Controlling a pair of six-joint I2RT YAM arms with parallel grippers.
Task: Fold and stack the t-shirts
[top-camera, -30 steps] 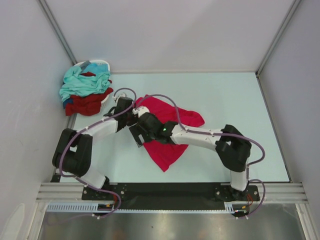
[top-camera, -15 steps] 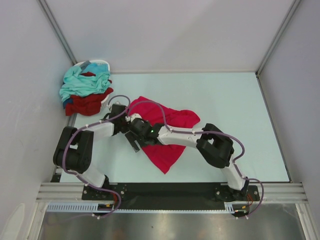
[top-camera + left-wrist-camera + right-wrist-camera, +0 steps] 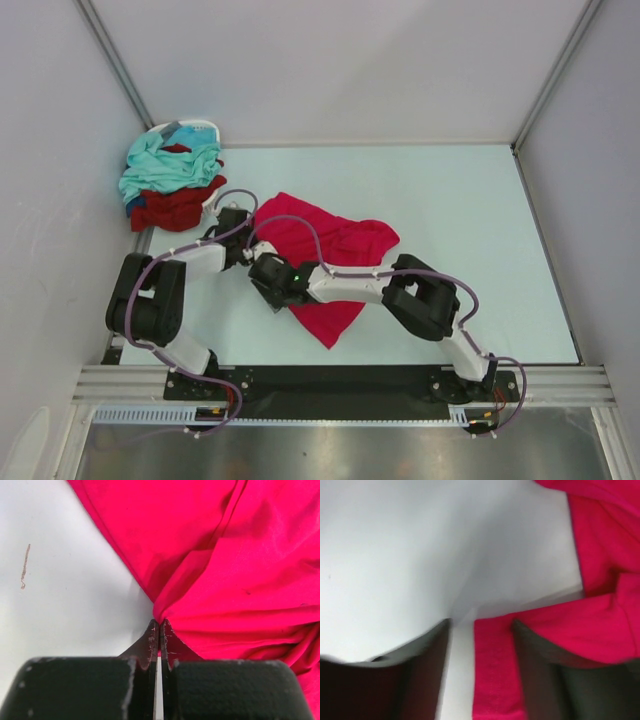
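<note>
Working at the left edge of the pink shirt (image 3: 340,240), we have both arms crowded close together over the middle of the table (image 3: 450,220). The shirt lies loosely spread and rumpled there, one corner trailing toward the near side. The other shirts, a teal one (image 3: 165,165) over a dark red one (image 3: 170,208), sit heaped in the far left corner in a small white basket (image 3: 195,127), close beside our left gripper.

Our left gripper (image 3: 159,625) has its jaws pressed almost together, and the cloth gathers to a point right at their tips, so we judge it is pinching a small fold of the pink shirt's edge. Our right gripper (image 3: 481,625) is about half open and closing just beside it. In its blurred wrist view a strip of hem runs between the two fingers, low to the table, not yet clamped.

We see three risks from here. The left pinch holds only a sliver of cloth at the very tips, so a quick lift or sideways pull could let it slide free. The right jaws, if they close off line, may catch only the top layer or just the bare table, and the edge would then sag when raised. With both wrists this near each other, any swing of one arm could knock the other or snag its cable.
</note>
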